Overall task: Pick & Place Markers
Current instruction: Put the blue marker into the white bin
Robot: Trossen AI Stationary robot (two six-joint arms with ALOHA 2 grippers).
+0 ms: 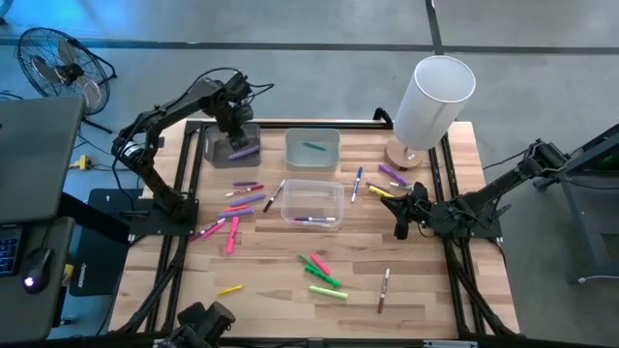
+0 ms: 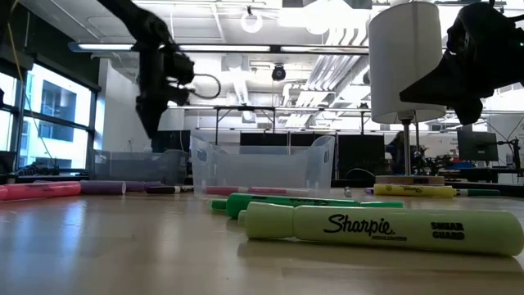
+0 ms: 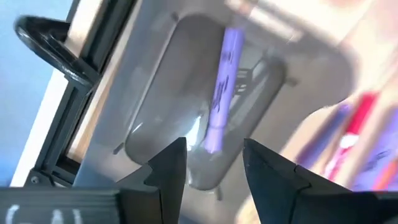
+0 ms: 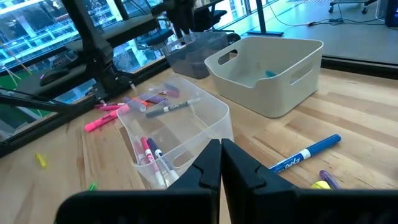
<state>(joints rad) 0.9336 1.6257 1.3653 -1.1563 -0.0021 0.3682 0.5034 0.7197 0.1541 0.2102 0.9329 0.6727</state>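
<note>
Markers (image 1: 324,280) litter the wooden table (image 1: 271,290); left pincer (image 3: 211,165) spread, right pincer (image 4: 221,168) pressed together.

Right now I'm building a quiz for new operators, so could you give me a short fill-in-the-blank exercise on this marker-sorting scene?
1. The left gripper hangs over the grey bin, whose only marker is ____ in colour.
2. The right gripper has its fingers ____ and carries nothing.
3. The blue marker lies on the ____, outside every bin.
4. The highlighter nearest the low camera reads ____ on its barrel.

Missing words: purple; shut; table; Sharpie
</note>
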